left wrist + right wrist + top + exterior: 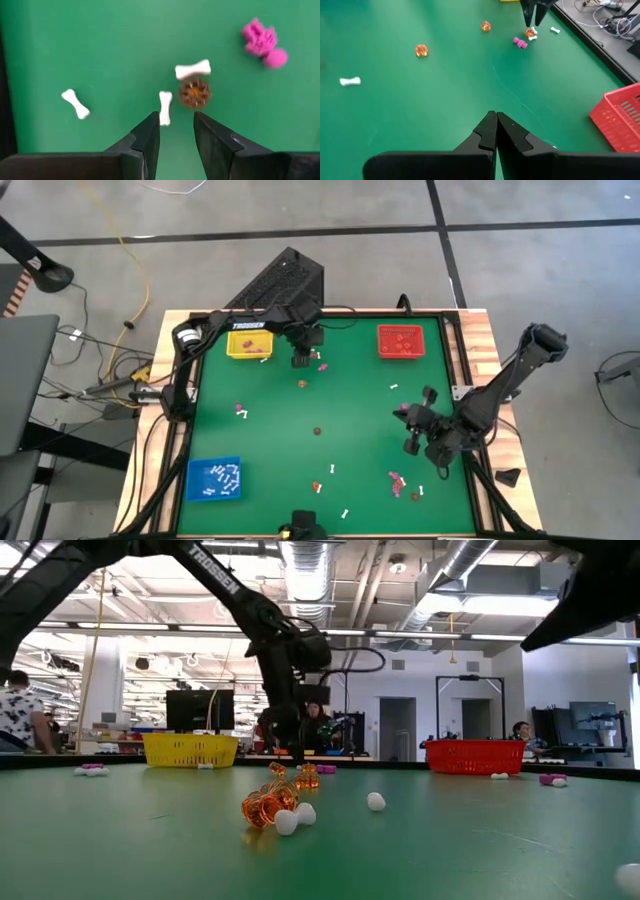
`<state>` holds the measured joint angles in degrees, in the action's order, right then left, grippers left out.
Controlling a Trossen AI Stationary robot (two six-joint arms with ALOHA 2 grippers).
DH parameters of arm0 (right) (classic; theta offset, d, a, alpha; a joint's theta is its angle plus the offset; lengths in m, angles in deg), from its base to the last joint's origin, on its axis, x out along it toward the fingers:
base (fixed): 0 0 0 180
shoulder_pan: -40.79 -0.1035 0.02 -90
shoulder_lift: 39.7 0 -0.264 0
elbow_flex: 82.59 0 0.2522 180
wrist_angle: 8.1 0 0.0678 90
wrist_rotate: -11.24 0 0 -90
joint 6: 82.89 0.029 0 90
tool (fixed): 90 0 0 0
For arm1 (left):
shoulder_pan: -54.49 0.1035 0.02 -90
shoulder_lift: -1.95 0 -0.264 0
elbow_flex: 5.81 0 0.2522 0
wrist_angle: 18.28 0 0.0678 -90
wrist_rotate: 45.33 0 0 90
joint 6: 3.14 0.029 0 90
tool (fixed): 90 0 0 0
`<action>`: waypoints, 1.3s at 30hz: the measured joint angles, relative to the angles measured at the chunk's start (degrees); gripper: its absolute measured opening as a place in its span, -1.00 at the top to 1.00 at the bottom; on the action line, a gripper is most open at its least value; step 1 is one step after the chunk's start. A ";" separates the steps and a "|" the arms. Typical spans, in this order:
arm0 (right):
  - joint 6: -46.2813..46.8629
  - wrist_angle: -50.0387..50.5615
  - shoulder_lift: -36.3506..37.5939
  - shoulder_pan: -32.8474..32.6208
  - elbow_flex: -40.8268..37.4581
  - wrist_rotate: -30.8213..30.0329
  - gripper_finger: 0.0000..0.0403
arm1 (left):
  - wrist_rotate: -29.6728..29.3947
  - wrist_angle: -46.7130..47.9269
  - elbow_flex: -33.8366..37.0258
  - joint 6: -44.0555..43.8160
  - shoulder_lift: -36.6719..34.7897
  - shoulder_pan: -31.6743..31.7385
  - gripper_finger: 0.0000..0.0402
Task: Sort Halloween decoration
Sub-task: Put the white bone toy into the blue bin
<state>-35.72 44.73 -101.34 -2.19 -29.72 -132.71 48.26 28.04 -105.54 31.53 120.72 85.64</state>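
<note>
your left gripper hung over the far part of the table, just beside the yellow tray, its fingers parted about a quarter of the way and holding nothing. a white bone lay directly ahead of the gap between them, its long axis running in line with the fingers, so the grip would probably have closed across its narrow middle. a brown-orange trinket sat just beside it, touching a second bone lying crosswise. your right gripper waited near the right edge, fingers closed on nothing, well apart from this cluster.
</note>
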 joint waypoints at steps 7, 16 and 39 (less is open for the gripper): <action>-2.19 -0.72 -2.71 1.67 -0.02 0.00 0.83 | -3.74 -1.50 -0.84 0.42 1.52 0.06 0.46; -2.18 -2.14 -2.83 4.16 -0.02 0.02 0.83 | 0.16 0.02 -0.83 3.06 2.38 0.39 0.50; -2.16 -3.58 -2.87 5.20 -0.02 1.53 0.83 | -2.25 6.47 -7.63 -2.27 4.57 0.13 0.98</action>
<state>-37.89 41.14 -104.21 3.01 -29.74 -131.18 46.01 34.51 -113.17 29.26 125.29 85.77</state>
